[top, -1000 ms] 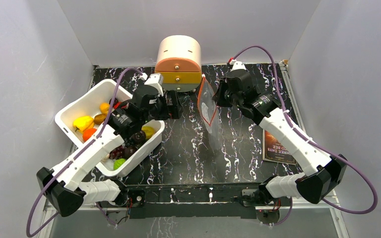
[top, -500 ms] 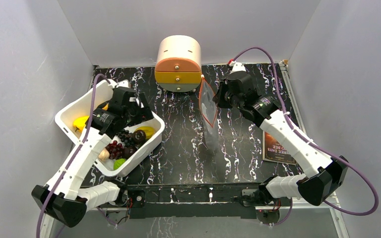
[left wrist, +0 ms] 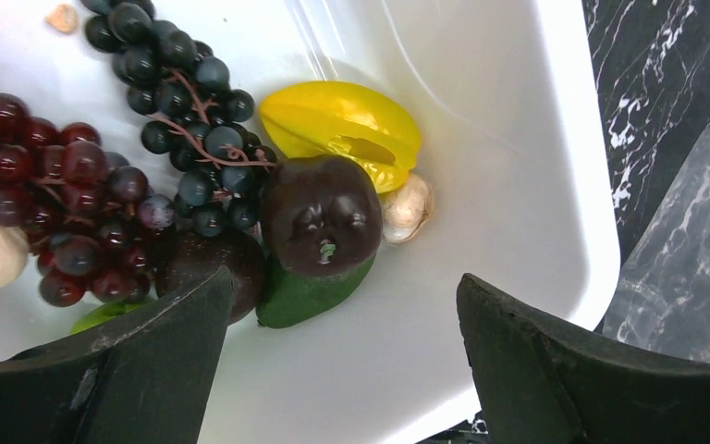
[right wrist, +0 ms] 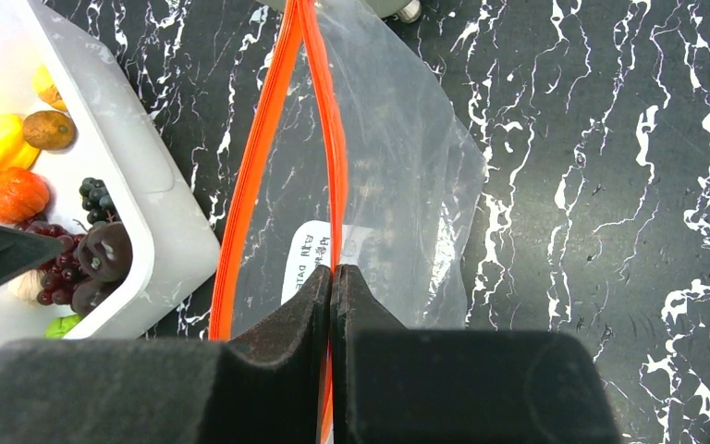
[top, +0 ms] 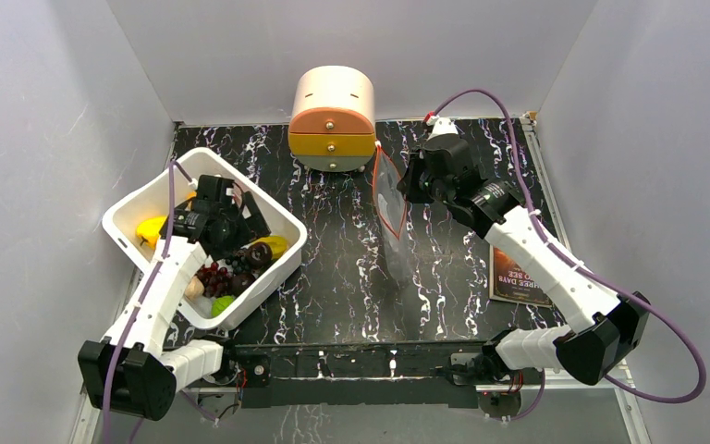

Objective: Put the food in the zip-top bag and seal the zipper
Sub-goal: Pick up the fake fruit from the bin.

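My left jaws stand spread wide and empty over the white tub (left wrist: pixel 518 139). A dark round fruit (left wrist: pixel 322 215) sits directly between them, with a yellow starfruit (left wrist: pixel 342 129) just beyond it. My right jaws are pressed together, pinching 1 lip of the zipper (right wrist: pixel 259 157) and holding the zip-top bag (right wrist: pixel 397 157) upright on the counter (right wrist: pixel 610 185). The bag stands right of the tub, well apart from the left jaws. Its rim runs from the right jaws toward the drawer unit (top: pixel 333 116). The left arm is nearer the food. Only the right wrist view shows the 2 lips parted in a narrow slit; the top view shows the bag at a slant. I judge that opening tight for a drop
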Controlling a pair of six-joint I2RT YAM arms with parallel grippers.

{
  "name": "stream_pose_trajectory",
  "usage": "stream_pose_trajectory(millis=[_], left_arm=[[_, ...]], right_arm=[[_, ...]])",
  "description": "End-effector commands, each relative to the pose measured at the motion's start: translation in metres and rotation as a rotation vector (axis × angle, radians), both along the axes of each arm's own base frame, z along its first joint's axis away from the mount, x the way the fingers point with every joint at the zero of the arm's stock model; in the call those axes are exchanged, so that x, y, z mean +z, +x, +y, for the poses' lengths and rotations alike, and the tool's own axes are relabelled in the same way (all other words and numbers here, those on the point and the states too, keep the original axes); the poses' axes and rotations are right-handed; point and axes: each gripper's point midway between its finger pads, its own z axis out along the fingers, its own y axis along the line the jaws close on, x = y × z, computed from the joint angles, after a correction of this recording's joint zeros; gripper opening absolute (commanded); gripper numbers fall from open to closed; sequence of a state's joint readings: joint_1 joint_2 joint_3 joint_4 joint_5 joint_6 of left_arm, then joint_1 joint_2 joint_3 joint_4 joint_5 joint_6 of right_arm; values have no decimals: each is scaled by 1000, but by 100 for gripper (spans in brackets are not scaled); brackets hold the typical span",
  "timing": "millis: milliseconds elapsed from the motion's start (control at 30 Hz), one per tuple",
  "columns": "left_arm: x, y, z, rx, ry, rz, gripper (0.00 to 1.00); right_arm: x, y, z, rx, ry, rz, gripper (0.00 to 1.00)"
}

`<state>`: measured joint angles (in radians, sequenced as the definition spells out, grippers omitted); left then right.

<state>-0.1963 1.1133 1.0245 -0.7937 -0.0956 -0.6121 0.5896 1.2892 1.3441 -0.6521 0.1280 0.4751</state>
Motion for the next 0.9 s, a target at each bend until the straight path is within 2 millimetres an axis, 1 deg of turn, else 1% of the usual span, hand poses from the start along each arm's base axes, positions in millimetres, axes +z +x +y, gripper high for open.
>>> stream_pose_trajectory(millis=[0, 167, 300, 600, 767, 867], left_arm=[[-6, 3, -14, -51, -75, -10, 88], [-31, 3, -11, -42, -47, 45, 88], [-45, 6, -4, -29, -5, 71, 88], [-66, 7, -10, -40, -30, 92, 88], [-72, 5, -10, -41, -31, 107, 84], [-74, 4, -10, -40, -34, 113, 78]], right_arm=[[28, 2, 3, 12, 51, -91, 0], [28, 0, 4, 20, 62, -89, 0], [28, -1, 4, 23, 66, -91, 0], [30, -2, 3, 17, 71, -91, 0], [32, -2, 3, 15, 70, -93, 0], [30, -1, 4, 18, 69, -90, 0]])
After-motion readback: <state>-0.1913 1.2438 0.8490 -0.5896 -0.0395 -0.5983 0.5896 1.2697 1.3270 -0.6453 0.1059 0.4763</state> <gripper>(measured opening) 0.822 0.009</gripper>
